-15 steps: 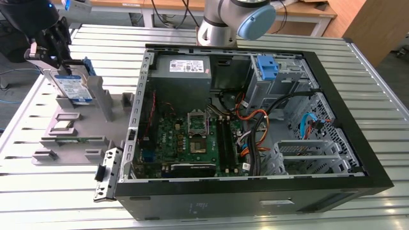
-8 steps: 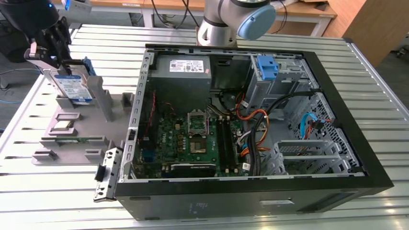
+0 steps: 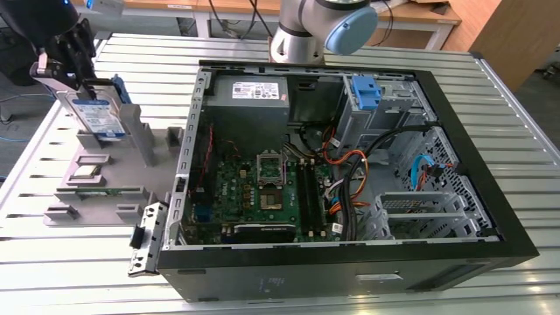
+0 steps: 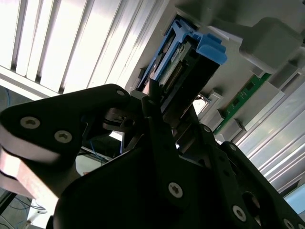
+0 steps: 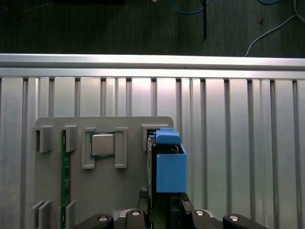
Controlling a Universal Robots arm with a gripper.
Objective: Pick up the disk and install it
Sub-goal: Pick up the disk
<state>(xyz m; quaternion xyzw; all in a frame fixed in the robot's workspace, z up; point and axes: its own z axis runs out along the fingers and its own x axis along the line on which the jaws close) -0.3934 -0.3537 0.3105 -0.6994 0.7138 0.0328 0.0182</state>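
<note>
So the gripper (image 3: 79, 82) is clamped onto the top end of the disk (image 3: 99, 113), way over at the exterior view's left and well apart from the open computer case (image 3: 350, 269). The disk stands on edge, a bit tilted, with its label side facing the camera. Its lower end is right at the posts of the grey tray (image 3: 118, 164). I honestly can't tell if it's touching the slot or just clear of it.

In the first wrist view the disk (image 5: 170, 167) shows its blue bracket, near the chip (image 5: 102, 144) and the green memory stick (image 5: 65, 171) parked on that tray. Inside the case there's the motherboard (image 3: 262, 190) and the grey power supply (image 3: 249, 92). It's all on a ribbed metal table (image 3: 499, 111).
</note>
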